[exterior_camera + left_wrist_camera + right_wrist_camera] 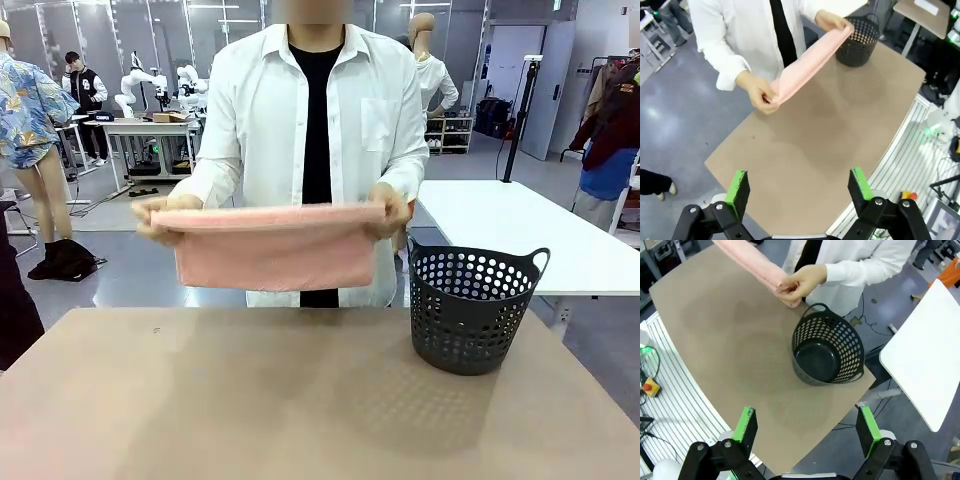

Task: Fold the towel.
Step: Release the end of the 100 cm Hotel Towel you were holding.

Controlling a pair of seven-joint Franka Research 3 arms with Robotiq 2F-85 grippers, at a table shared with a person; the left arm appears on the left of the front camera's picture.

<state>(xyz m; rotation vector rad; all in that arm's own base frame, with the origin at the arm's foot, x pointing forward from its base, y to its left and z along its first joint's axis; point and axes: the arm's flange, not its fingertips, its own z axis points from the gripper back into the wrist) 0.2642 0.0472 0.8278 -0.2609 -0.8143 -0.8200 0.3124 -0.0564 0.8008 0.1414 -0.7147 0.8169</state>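
Front view gave you one pink towel, folded over and held in the air above the far edge of the brown table, clear of the tabletop. You saw two hands on it. The hand at picture left and the hand at picture right each pinched an upper corner of the fold, and the cloth hung below them in a flat band.

One dark basket with holes in its wall stood upright on the table. It was to picture right of the towel, near it but not touching. In the right wrist view its dark bottom showed bare. Behind it stood one white table.

Left wrist view showed you the left gripper with its two green-padded fingers spread wide and empty, high over the bare tabletop. Right wrist view showed you the right gripper the same way, its two fingers apart and holding nothing. It was above the table's near edge, with the basket ahead of it.
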